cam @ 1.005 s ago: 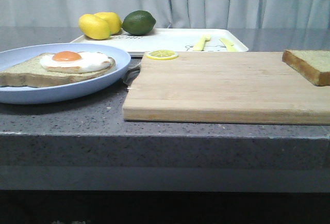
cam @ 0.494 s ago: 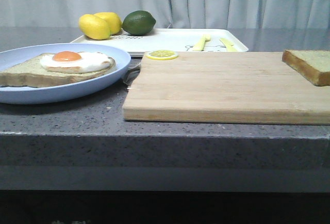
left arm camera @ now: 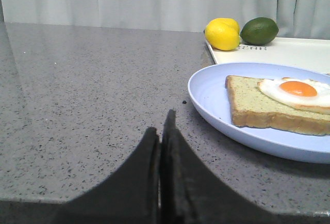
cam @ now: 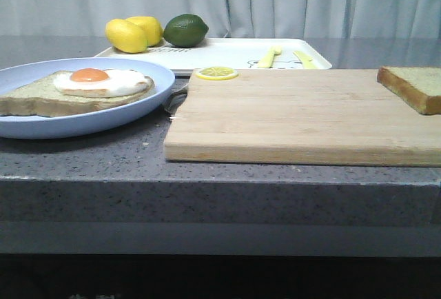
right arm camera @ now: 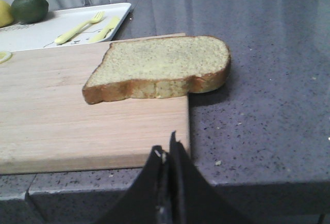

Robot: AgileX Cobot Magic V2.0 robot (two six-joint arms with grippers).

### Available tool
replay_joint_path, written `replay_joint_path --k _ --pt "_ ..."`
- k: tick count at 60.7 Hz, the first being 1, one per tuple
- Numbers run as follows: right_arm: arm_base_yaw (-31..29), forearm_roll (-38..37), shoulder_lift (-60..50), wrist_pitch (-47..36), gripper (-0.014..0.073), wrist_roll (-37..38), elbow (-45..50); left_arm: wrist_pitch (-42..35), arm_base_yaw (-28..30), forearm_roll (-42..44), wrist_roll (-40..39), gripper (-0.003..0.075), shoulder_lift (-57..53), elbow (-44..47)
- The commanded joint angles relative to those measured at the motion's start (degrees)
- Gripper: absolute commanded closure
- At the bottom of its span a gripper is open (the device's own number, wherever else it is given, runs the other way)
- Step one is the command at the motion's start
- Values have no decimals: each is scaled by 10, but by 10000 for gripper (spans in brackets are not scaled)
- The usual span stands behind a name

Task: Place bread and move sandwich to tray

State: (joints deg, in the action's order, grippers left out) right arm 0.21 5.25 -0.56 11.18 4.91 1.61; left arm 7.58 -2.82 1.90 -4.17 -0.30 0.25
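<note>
Beyond right pincer (right arm camera: 168, 154), bread (right arm camera: 160, 66) on board (right arm camera: 62, 115)

Nothing has shifted since a second ago: the plain brown-crusted bread slice (right arm camera: 160, 69) ahead of my right jaws lies as it did, nothing else moved.

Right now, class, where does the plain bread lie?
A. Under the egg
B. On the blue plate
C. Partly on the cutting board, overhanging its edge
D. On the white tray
C: the bread rests on the cutting board, one end jutting past its edge above the counter.
</note>
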Motion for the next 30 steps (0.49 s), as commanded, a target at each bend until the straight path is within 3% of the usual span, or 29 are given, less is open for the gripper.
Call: replay_joint_path --k 1,21,30 --pt "-5 -4 -10 -44 654 -5 -2 -50 0 -4 -5 741 -12 0" --pt "-5 -3 -10 -47 654 -5 -2 -57 0 -4 -5 741 -12 0" --pt "-5 -2 -10 -81 654 -5 -3 -116 0 -4 -5 741 -12 0"
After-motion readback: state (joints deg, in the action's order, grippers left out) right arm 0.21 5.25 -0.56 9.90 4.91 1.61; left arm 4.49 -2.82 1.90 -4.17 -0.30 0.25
